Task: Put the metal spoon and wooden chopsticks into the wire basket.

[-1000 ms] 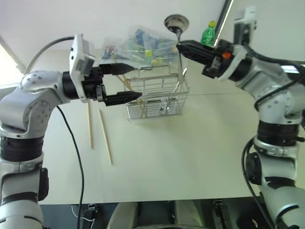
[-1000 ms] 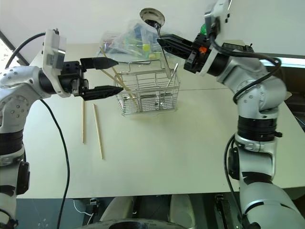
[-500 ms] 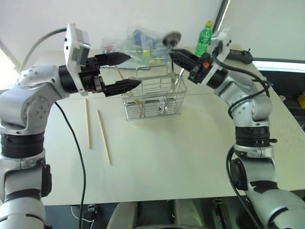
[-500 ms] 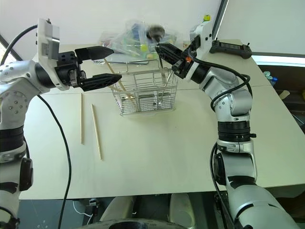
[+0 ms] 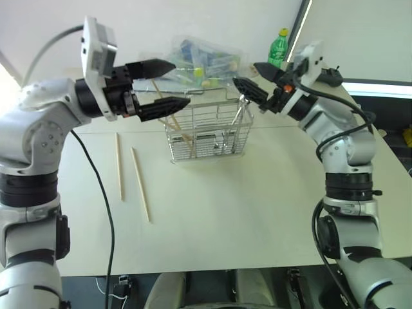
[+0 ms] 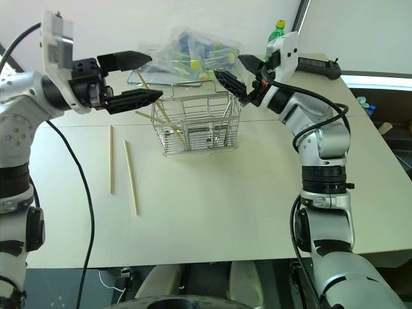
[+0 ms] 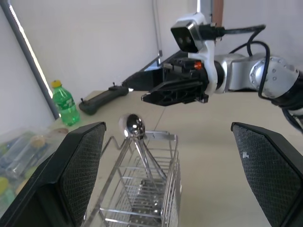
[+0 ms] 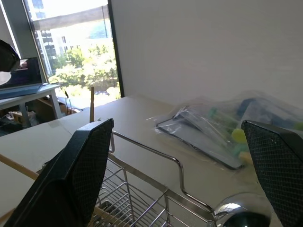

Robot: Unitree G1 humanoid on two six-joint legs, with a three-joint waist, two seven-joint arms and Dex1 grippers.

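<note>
One shiny metal spoon point(image 7: 134, 130) in silver wire basket point(image 5: 206, 132), dropped from now-spread right gripper point(image 5: 255, 78); two pale wooden chopsticks point(image 5: 140, 183) below gaping, empty left gripper point(image 5: 168, 85).

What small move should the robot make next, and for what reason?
Probably lower the open left gripper toward the two chopsticks lying on the table left of the basket. The spoon already stands in the basket, with chopsticks leaning there, and the right gripper is open and empty, so those two sticks seem to be what remains.

Open tabletop point(image 5: 244, 199) before the wire basket point(image 5: 207, 132) (plastic bag point(image 5: 199, 59) close behind it)
</note>
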